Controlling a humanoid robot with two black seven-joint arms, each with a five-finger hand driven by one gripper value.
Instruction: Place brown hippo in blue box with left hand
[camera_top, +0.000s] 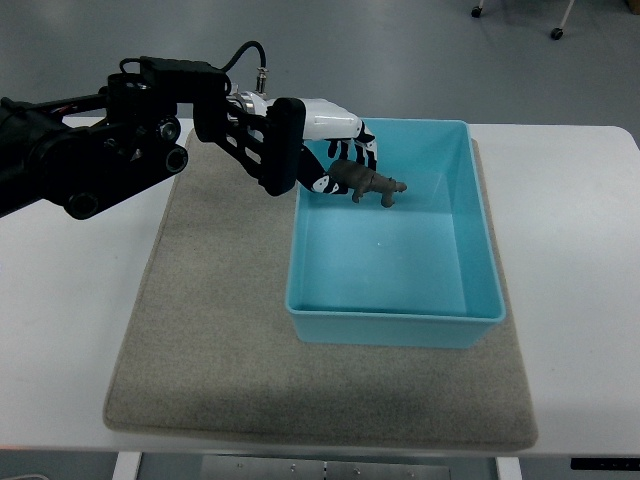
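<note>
The left hand (345, 150), white shell w/ black finger segments, sits upper centre of the frame at the end of a bulky black arm (90, 150) that enters from the left edge. Fingers (358, 152) are curled down over the far-left corner of the box, pinching the rear half of the small brown plastic hippo figure (365, 183). Hippo is roughly level, head pointing toward frame right, legs hanging below; it's inside the box outline, near the upper-left wall. Its feet hang above the box floor.

The light blue rectangular plastic box (400, 320) sits centre-right, open top, long axis running top to bottom of frame. The rest of its floor is bare. The box rests on a grey-beige felt-like mat (210, 350), which covers the middle of the frame and extends well past the box to the left and toward the bottom. The mat lies on a white tabletop (580, 300), visible along the left, right and lower edges. Grey floor (420, 50) across the top of the frame, w/ caster wheels (556, 33) at upper right.
</note>
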